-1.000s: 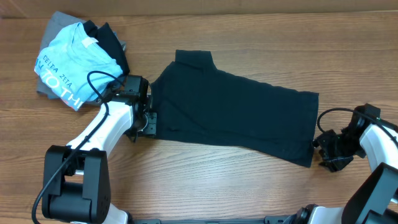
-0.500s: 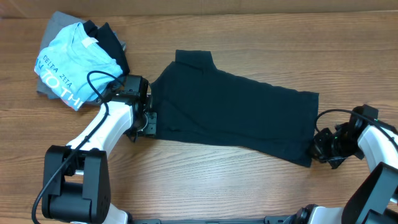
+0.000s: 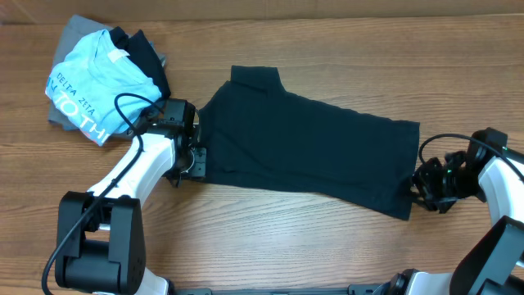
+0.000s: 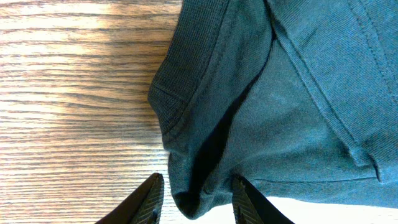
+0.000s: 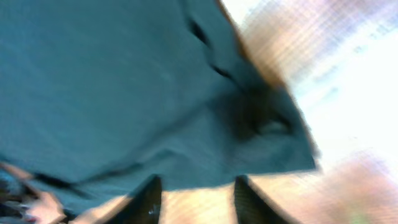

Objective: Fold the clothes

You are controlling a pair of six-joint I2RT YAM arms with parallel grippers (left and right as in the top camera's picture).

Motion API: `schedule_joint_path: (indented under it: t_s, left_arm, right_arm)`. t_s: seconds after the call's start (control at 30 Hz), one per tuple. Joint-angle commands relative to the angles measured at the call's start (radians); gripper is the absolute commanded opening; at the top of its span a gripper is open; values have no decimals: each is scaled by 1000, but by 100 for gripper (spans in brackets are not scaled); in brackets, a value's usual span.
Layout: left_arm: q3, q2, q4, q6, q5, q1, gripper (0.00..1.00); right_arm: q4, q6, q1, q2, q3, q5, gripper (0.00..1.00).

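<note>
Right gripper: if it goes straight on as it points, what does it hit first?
Probably the shirt: its hem lies right ahead of the right gripper. Wrist view is blurred, so height is uncertain.

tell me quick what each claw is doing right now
Left claw: closed on the dark T-shirt edge.
Right claw: open, holding nothing.

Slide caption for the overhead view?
Dark navy T-shirt spread on the wooden table, left gripper at its left edge, right gripper at its right edge.
</note>
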State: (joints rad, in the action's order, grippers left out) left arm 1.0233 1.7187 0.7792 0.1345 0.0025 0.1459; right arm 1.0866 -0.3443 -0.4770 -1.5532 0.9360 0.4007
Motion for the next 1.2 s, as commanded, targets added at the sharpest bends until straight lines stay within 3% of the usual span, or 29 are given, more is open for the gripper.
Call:
schedule_joint_path:
  t_s: [0.0,0.3,0.37,0.43,0.57,0.83,1.17]
  left_arm:
    - [24,-20,1,-8,-13,-3,39]
    - [24,-20,-3,-8,-13,-3,40]
    - [24,-20,-2,-8,-13,-3,41]
    - [24,-20,-1,-8,-13,-3,40]
    - [24,-20,-1,-8,-13,-3,41]
    - [24,-20,-1,-8,-13,-3,41]
    - [24,-20,-2,-8,-13,-3,42]
  right_arm:
    - [16,-8,4,8,-2,-152,48]
    - [-134,-26,4,5,-152,-123,47]
    - [-152,-26,4,5,-165,-104,36]
    - [-160,-25,4,6,-162,-90,17]
    - [-121,-17,4,6,-121,-63,4]
    - [11,1,4,6,2,-1,4]
    - [-212,-198,4,5,6,64,4]
